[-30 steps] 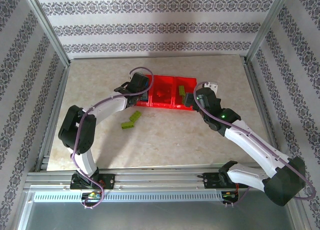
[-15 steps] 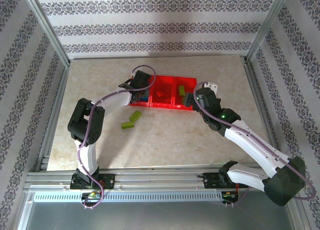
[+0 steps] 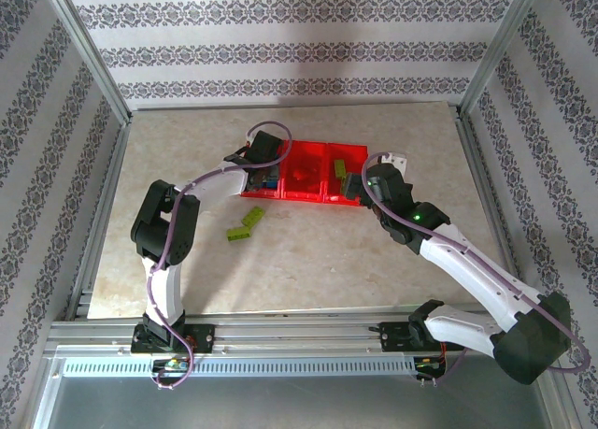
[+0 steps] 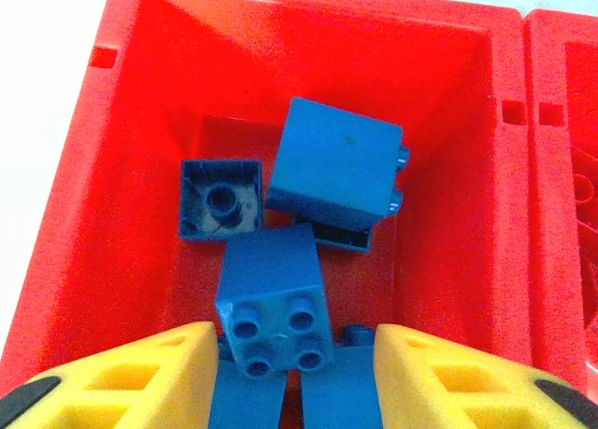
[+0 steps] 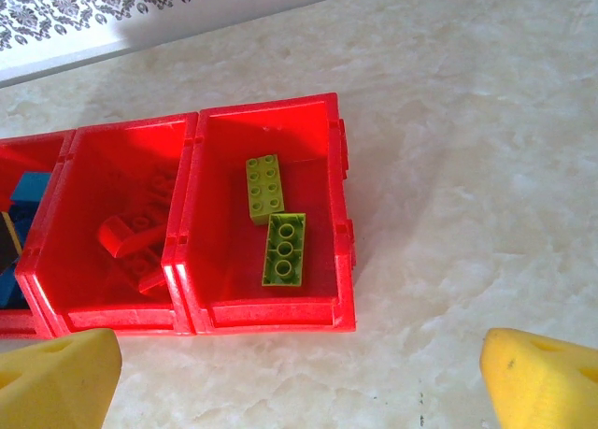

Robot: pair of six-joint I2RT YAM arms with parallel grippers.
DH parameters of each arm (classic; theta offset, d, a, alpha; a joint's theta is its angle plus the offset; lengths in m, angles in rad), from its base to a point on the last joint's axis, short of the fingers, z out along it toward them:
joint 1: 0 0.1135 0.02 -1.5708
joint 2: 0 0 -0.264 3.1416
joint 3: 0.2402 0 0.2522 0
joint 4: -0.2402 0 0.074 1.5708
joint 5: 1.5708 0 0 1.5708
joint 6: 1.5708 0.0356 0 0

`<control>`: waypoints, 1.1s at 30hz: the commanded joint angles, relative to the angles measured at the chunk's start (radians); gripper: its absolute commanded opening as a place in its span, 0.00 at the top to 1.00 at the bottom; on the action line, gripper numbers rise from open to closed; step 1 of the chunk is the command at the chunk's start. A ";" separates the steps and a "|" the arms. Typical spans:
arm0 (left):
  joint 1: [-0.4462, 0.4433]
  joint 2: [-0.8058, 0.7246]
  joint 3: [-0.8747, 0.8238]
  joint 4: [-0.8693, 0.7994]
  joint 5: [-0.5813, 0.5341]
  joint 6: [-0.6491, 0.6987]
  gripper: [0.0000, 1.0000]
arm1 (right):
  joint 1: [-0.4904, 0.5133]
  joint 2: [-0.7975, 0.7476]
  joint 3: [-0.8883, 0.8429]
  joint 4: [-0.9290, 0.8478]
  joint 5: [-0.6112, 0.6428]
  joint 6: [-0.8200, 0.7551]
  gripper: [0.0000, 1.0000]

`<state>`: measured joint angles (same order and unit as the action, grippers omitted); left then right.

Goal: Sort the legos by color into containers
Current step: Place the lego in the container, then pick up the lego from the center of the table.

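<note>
The red three-compartment tray [image 3: 313,197] lies mid-table. My left gripper [image 4: 294,347] hangs over its left compartment [image 4: 140,167], jaws open. A blue studded brick [image 4: 274,298] lies loose just beyond its yellow fingers [image 4: 149,373], clear of the right one. Several more blue bricks [image 4: 336,163] [image 4: 220,200] rest deeper in. My right gripper [image 5: 301,354] is wide open over the table in front of the right compartment [image 5: 271,312]. That compartment holds two lime green bricks [image 5: 264,188] [image 5: 284,250]. Red bricks [image 5: 131,247] lie in the middle one.
Two lime green bricks [image 3: 252,216] [image 3: 235,233] lie on the marble table [image 3: 308,261], in front of the tray's left end. Metal frame posts [image 3: 89,64] and patterned walls close in the table on three sides.
The left gripper reached further over the left compartment, its elbow rising, and its jaws opened off the blue brick. The right arm has not moved.
</note>
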<state>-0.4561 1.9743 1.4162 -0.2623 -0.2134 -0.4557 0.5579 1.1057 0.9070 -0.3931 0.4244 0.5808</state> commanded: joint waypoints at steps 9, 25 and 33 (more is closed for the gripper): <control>0.011 -0.213 -0.079 0.035 0.010 -0.023 0.47 | 0.021 0.044 0.026 -0.005 -0.040 -0.035 0.02; 0.147 -0.718 -0.584 0.204 -0.018 -0.180 0.00 | 0.307 0.453 0.301 -0.047 -0.040 -0.082 0.02; 0.288 -0.888 -0.761 0.131 -0.072 -0.233 0.00 | 0.383 0.746 0.556 -0.216 -0.060 0.004 0.02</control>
<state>-0.1944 1.1316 0.6880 -0.1078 -0.2478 -0.6498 0.9276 1.7889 1.3792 -0.4973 0.3664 0.5343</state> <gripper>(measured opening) 0.994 0.984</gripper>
